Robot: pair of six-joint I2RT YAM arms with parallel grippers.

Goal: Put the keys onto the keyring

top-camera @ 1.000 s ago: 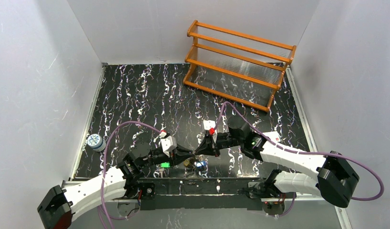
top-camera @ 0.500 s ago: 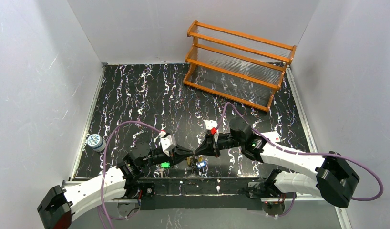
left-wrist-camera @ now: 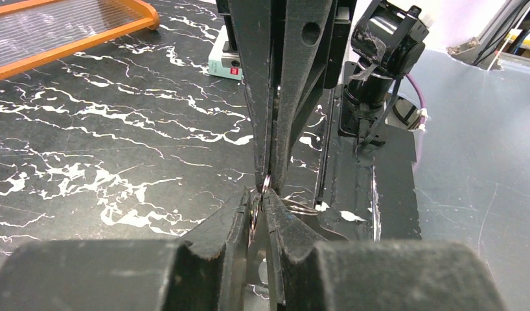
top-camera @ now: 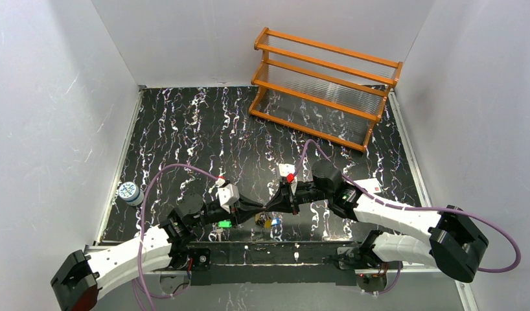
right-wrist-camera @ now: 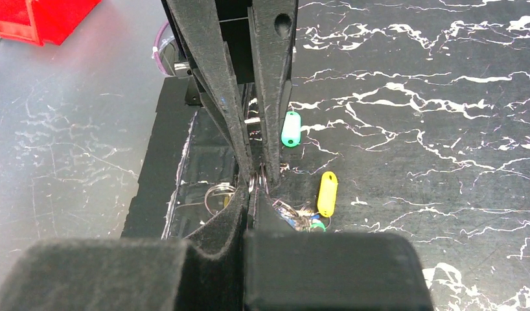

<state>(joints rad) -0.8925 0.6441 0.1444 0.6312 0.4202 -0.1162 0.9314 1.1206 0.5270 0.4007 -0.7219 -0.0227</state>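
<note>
My left gripper (top-camera: 258, 208) and right gripper (top-camera: 271, 206) meet tip to tip low over the mat near its front edge. Both are shut on the same thin silvery keyring (left-wrist-camera: 257, 208), seen edge-on between the pads. In the right wrist view the keyring (right-wrist-camera: 258, 177) sits between my right gripper (right-wrist-camera: 253, 192) and the left fingers (right-wrist-camera: 227, 123) coming from above. A bunch of keys (right-wrist-camera: 302, 220) with blue and green heads hangs just under the tips. A yellow tag (right-wrist-camera: 327, 193) and a green tag (right-wrist-camera: 290, 128) show beside them. The bunch shows in the top view (top-camera: 269, 222).
An orange wooden rack (top-camera: 324, 87) stands at the back right. A small round blue-white can (top-camera: 128, 192) sits at the left mat edge. A wire ring (right-wrist-camera: 217, 194) hangs above the front strip. A red bin (right-wrist-camera: 35, 16) is off the table.
Both grippers stay tip to tip on the ring. The right wrist has kept still and the key bunch beneath has shifted a little.
</note>
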